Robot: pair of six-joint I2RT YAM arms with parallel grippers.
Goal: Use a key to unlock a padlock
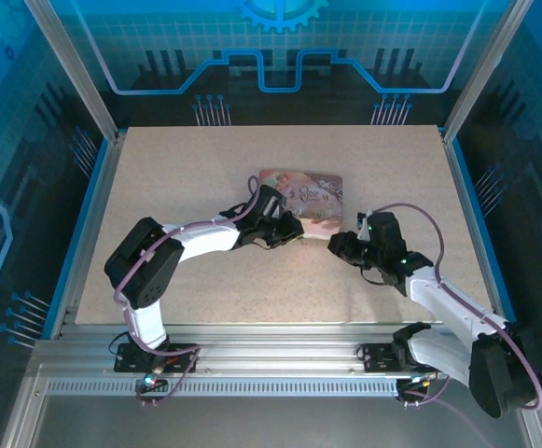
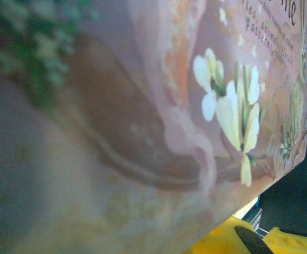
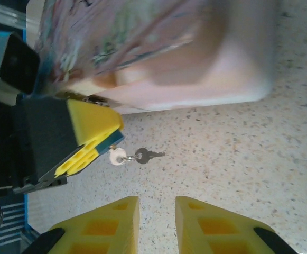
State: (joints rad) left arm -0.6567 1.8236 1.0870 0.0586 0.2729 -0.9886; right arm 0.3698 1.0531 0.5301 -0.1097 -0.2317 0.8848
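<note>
One speckled table (image 1: 159, 187) carries everything. Its left and right edges are trimmed in blue, and most of its surface lies bare around the middle. Two arms work over it. The left arm (image 1: 196, 238) bends its elbow out to the left, and its white forearm runs right toward the box. The right arm (image 1: 438, 294) rises from the near right corner and reaches up and left.

One pink picture-printed box (image 1: 303, 191) sits near the table's centre, with open table on every side of it.

The left gripper (image 1: 287, 233) is at the box's near edge, and the box crowds its wrist view. Its jaws are closed down, but what they pinch cannot be made out. A small dark nub (image 3: 92, 98) at the box's lower edge, just above that gripper's yellow finger (image 3: 90, 135), may be the padlock.

The right gripper (image 3: 157, 205) points at the box's near right corner, jaws parted and empty.

One white ring (image 3: 117, 157) hangs just beside the left fingertip. One key (image 3: 149, 155) is linked to it and hangs in the air from the left gripper, above the table.
</note>
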